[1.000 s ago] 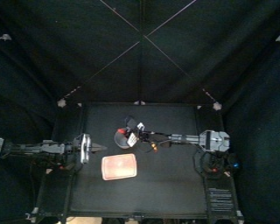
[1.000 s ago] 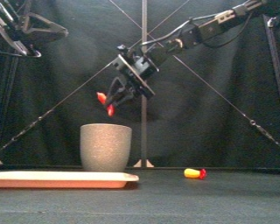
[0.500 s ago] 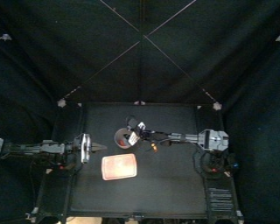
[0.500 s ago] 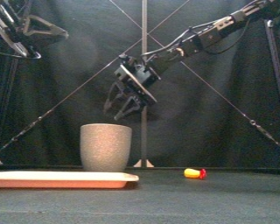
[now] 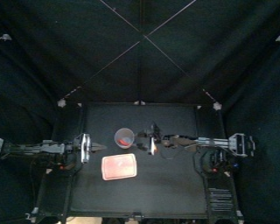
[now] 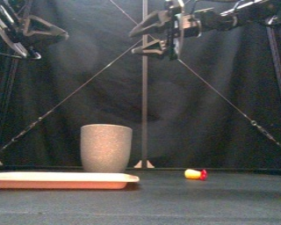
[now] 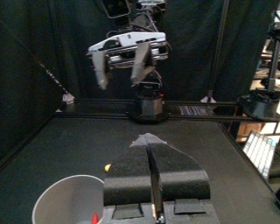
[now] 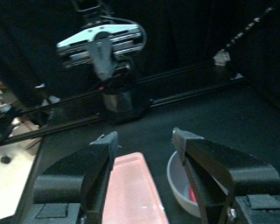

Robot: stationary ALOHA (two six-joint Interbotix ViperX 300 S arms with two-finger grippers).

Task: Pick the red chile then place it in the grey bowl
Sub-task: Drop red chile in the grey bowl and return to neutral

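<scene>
The tall grey speckled cup (image 6: 106, 148) stands left of centre, and the red chile (image 5: 126, 137) shows as a red patch inside it in the top view. My right gripper (image 6: 156, 35) hangs open and empty, high above the table and right of the cup (image 5: 125, 136). Its wrist view looks down between the spread jaws at the cup (image 8: 178, 173) and the pink tray (image 8: 130, 188). My left gripper (image 7: 153, 166) rests shut at the table's left side (image 5: 81, 149), with the cup (image 7: 66, 199) close by.
The flat pink tray (image 6: 61, 179) lies at the front left, just in front of the cup (image 5: 119, 166). A small yellow and red toy (image 6: 195, 174) lies on the table right of the cup, seen as an orange speck (image 7: 108, 164) in the left wrist view.
My right gripper held the red chile above the cup, then opened. The chile is now in the cup, and the gripper has risen and drawn back to the right.
</scene>
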